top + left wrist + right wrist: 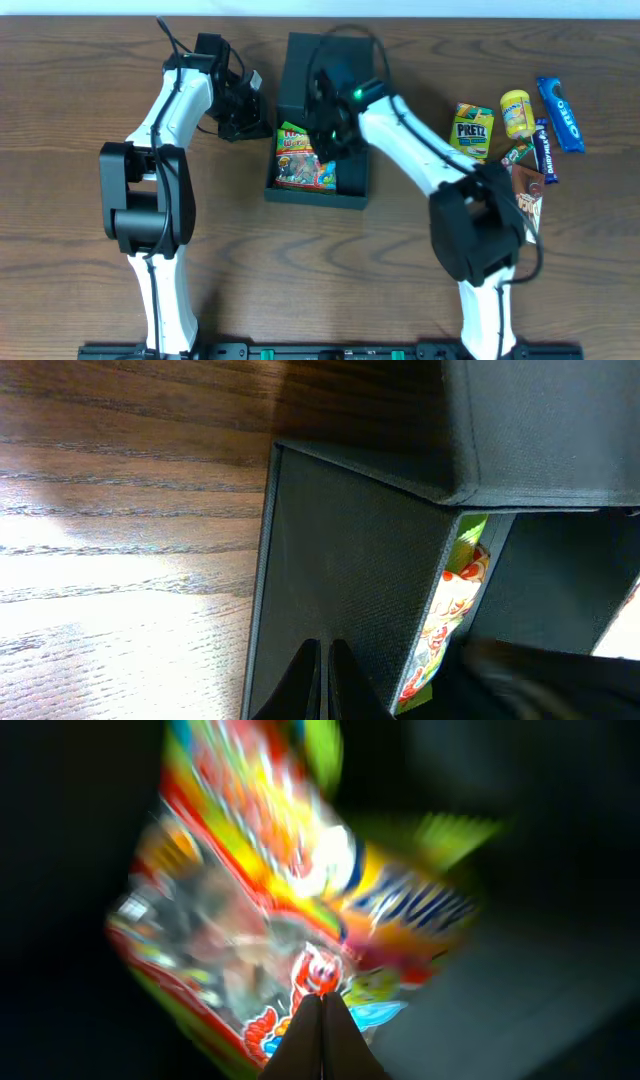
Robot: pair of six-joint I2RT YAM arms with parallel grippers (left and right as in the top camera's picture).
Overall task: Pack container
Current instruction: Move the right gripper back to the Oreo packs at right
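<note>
The container (pixel 352 178) is a dark box in the middle of the table, its flap lid open toward the far side. A bright gummy packet (pixel 303 158) lies inside against the left wall. My left gripper (pixel 248 112) is shut just outside that wall. In the left wrist view its tips (pixel 322 660) rest against the container's outer side (pixel 340 560), with the packet's edge (pixel 455 605) peeking past the corner. My right gripper (pixel 330 135) hangs over the box interior. In the blurred right wrist view its tips (pixel 320 1007) are shut, pointing at the packet (pixel 290 910), with nothing visibly between them.
Loose snacks lie to the right of the box: a green Pretz box (pixel 472 130), a yellow packet (pixel 516 112), a blue Oreo pack (pixel 560 113), a purple Dairy Milk bar (pixel 545 150) and a brown packet (pixel 527 195). Both arm bases stand at the near edge.
</note>
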